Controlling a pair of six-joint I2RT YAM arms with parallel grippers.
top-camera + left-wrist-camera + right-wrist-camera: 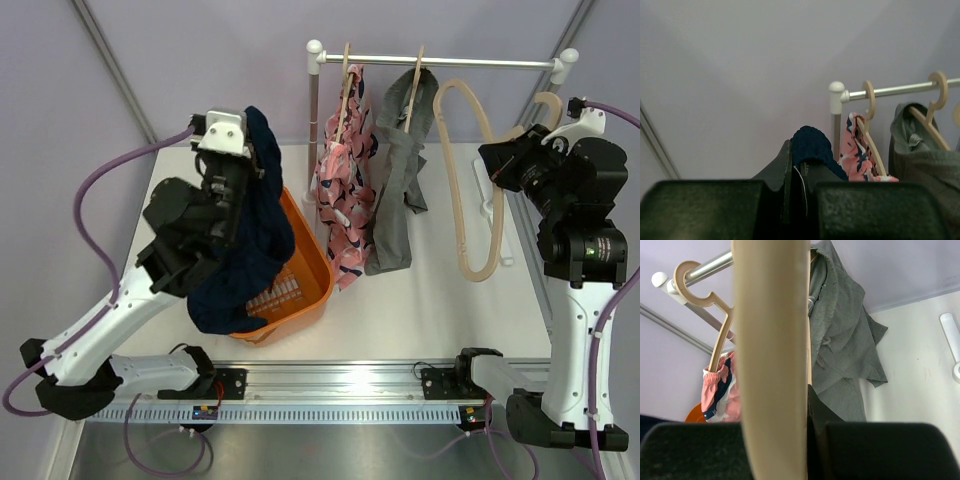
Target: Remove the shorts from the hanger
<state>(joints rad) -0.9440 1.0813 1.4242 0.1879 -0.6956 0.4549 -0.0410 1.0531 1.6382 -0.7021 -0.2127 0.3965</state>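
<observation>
- Navy shorts [245, 260]: dark, bunched, hanging limp from the left gripper [796, 172], whose fingers are pinched tight on the cloth, above the orange basket [305, 265] at the desk's [430, 310] left side.
- Pink shorts [345, 190], patterned dark blue and white, and plain grey shorts [395, 190] hang side by side on hangers from the rail [480, 62] at the desk's far edge.
- Right gripper [785, 440]: fingers clamped on a bare hanger [480, 200] near the rail's right end.
</observation>
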